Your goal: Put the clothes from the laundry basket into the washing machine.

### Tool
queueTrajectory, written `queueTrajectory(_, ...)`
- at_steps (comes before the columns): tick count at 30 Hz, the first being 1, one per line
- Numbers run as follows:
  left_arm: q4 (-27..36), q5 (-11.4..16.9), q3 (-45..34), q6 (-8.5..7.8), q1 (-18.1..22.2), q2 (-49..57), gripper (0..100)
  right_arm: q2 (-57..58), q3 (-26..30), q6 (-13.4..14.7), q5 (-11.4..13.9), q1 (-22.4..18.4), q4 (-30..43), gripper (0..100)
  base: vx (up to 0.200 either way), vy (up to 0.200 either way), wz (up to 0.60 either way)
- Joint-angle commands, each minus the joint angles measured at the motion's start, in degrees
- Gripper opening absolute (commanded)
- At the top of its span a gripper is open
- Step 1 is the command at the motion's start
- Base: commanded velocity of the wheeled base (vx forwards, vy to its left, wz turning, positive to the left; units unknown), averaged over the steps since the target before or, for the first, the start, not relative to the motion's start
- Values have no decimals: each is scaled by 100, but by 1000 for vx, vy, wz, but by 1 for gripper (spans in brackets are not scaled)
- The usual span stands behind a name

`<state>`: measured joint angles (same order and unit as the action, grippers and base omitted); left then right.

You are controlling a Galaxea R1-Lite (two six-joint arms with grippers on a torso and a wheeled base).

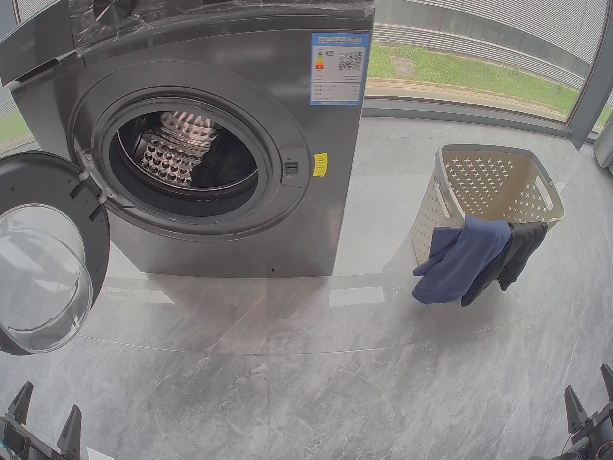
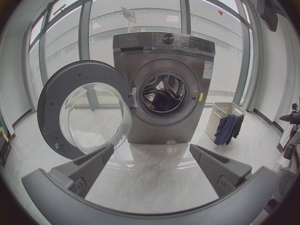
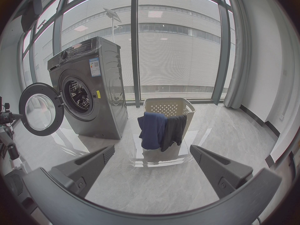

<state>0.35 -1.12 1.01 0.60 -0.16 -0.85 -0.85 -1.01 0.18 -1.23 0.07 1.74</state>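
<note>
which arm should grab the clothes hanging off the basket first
Right, likely: the basket, clothes draped over its rim, stands on the robot's right, straight ahead of the open right gripper. The left gripper faces the washing machine.

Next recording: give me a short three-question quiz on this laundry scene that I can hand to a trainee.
1. True or false: the door of the washing machine stands open.
2. The blue garment and the black garment are: A) draped over the front rim of the laundry basket; B) folded flat inside it; C) fallen beside it.
3. What do the left gripper and the right gripper hold?
Key: 1 true. 2 A. 3 nothing; both are open and empty.
</note>
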Motion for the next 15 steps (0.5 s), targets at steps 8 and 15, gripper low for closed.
queueTrajectory(8,0,-20,-101,46,-11,68,100,85,40,-1,0,1,1,100,0,-200,0)
queueTrajectory(15,0,-11,-101,19,-11,68,100,85,40,-9,9,1,10,100,0,0,0)
